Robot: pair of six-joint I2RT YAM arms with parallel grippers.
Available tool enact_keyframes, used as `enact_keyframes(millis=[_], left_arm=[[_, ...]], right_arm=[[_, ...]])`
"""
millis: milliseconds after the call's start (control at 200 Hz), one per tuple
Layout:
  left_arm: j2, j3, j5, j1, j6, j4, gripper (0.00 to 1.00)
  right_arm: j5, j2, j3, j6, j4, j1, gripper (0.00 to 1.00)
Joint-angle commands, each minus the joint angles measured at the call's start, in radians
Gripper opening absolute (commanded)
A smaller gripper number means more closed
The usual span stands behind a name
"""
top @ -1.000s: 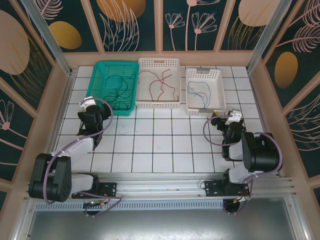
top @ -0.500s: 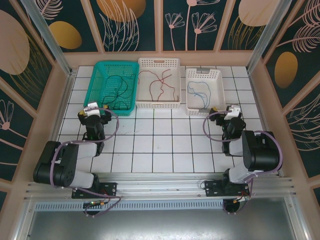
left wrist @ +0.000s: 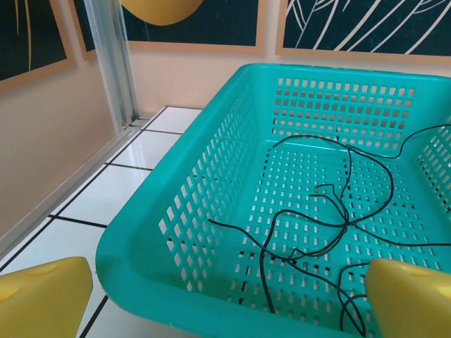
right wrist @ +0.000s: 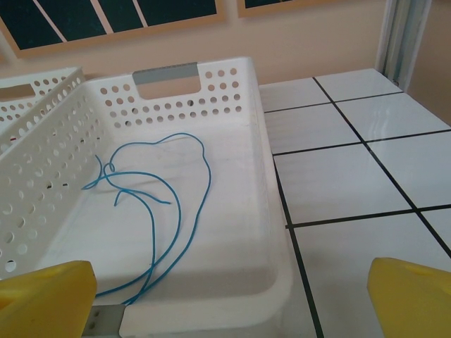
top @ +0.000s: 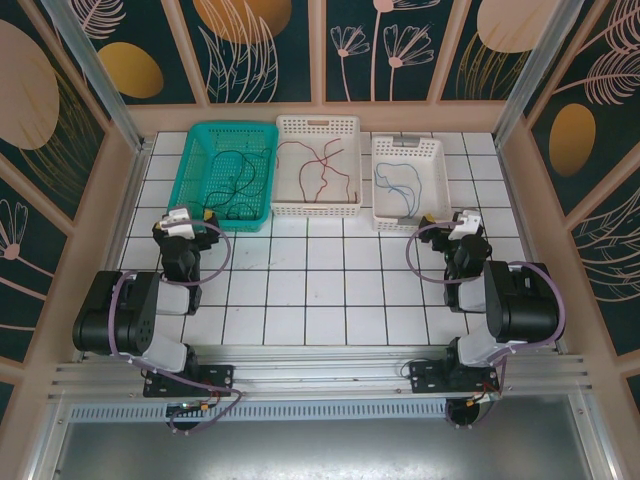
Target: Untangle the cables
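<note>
I've got both open and empty: left gripper [top: 184, 220] has the black cables [left wrist: 344, 222] dead ahead in the teal basket [left wrist: 204, 190], right gripper [top: 463, 222] faces the blue cable [right wrist: 206, 176] in the white basket [right wrist: 262, 176].

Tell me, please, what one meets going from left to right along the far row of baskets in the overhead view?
teal basket with black cables → middle white basket with red cables → right white basket with blue cables
</note>
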Motion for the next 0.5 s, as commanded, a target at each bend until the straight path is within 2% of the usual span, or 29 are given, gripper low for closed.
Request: enact_keyframes(millis=[0, 495], left_arm=[[-0.001, -0.015, 0.014, 0.005, -0.006, 0.057, 0.99], [0.002, -0.010, 0.036, 0.005, 0.002, 0.050, 0.99]], right_arm=[[-0.015, 0.000, 0.016, -0.019, 0.014, -0.001, 0.99], [-0.015, 0.001, 0.015, -0.019, 0.014, -0.001, 0.99]])
